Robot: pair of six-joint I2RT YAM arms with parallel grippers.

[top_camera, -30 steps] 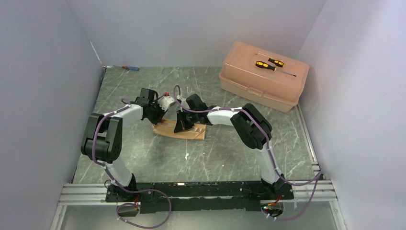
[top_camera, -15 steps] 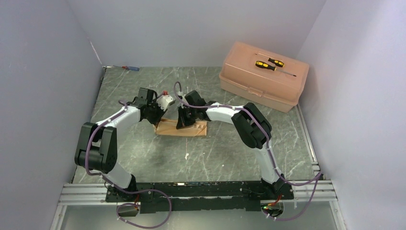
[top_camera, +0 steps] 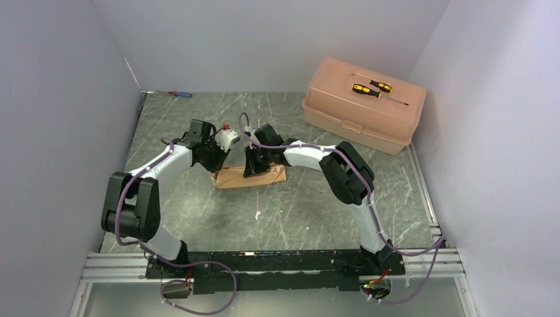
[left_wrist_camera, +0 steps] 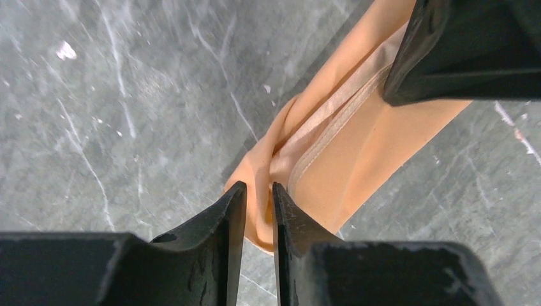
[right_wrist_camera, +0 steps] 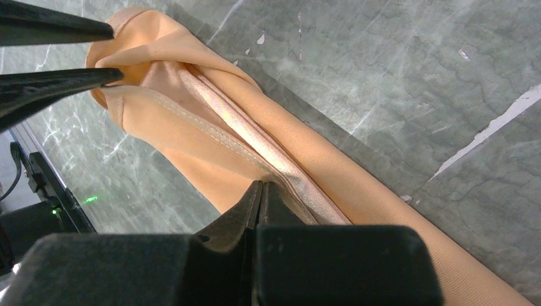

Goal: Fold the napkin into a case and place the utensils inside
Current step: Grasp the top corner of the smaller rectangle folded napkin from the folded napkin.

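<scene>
The peach-orange napkin [top_camera: 232, 177] lies folded into a long narrow strip on the marble table, between both arms. My left gripper [left_wrist_camera: 259, 188] stands slightly open, its fingers straddling the bunched left end of the napkin [left_wrist_camera: 357, 159]; the same fingers [right_wrist_camera: 64, 29] show apart in the right wrist view. My right gripper [right_wrist_camera: 260, 183] is shut, its tips pinching the hemmed edge of the upper flap of the napkin [right_wrist_camera: 191, 127] further along. From above, the left gripper [top_camera: 216, 166] and right gripper [top_camera: 253, 169] are close together over the cloth. The utensils are out of view.
A hard pink plastic box [top_camera: 343, 119] stands at the back right with two yellow-and-black screwdrivers [top_camera: 371, 87] on its lid. A red-and-blue screwdriver [top_camera: 179, 94] lies at the back left by the wall. White walls close in three sides.
My right gripper and the napkin have shifted slightly toward the back, and the strip has turned a little. The left jaws have parted a little at the napkin's end.
</scene>
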